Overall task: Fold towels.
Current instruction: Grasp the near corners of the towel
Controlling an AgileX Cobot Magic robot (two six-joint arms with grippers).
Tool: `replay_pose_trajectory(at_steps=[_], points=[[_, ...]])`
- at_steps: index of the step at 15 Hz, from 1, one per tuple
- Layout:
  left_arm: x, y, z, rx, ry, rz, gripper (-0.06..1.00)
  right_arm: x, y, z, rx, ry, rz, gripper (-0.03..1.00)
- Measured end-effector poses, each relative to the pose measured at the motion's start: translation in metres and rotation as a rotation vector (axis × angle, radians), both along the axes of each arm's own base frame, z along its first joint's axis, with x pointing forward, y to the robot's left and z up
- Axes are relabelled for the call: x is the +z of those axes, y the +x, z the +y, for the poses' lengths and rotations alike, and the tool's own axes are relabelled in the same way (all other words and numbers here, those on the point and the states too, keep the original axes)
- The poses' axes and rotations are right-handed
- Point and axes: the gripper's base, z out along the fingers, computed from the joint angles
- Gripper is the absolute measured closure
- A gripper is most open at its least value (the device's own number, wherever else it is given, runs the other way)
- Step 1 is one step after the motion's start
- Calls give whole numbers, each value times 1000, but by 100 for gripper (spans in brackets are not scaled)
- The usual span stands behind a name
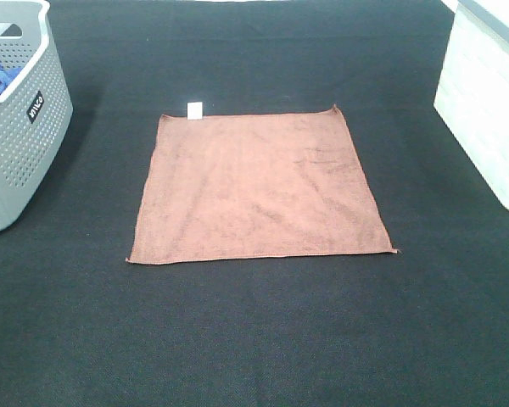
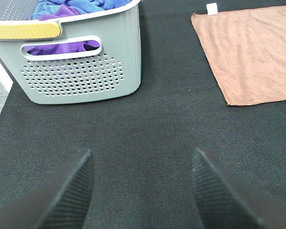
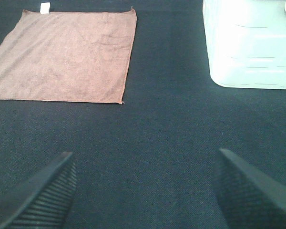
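Towel (image 1: 259,186) lies flat, untouched; left tool (image 2: 142,160) and right tool (image 3: 145,157) gape wide, empty.

I see the towel (image 1: 259,185) flat mid-mat (image 1: 254,339), tag (image 1: 195,109) at its far-left corner, basket (image 1: 21,144) far left holding cloths (image 2: 71,10), probably a bin (image 1: 483,102) far right.

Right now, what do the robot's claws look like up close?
Only the tips show. The left claw and right claw each have two black, wedge-shaped fingers that taper toward the tips, with a fine ribbed texture on their surfaces. No cables, markings or arms are in view.
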Motion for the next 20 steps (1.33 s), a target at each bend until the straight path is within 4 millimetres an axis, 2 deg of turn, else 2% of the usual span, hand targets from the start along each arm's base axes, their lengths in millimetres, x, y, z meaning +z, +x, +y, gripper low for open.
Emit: replay_pose_trajectory(at_steps=[20], points=[[0,0,0,0,0,0,36,0,0,0,0,0,0,22]])
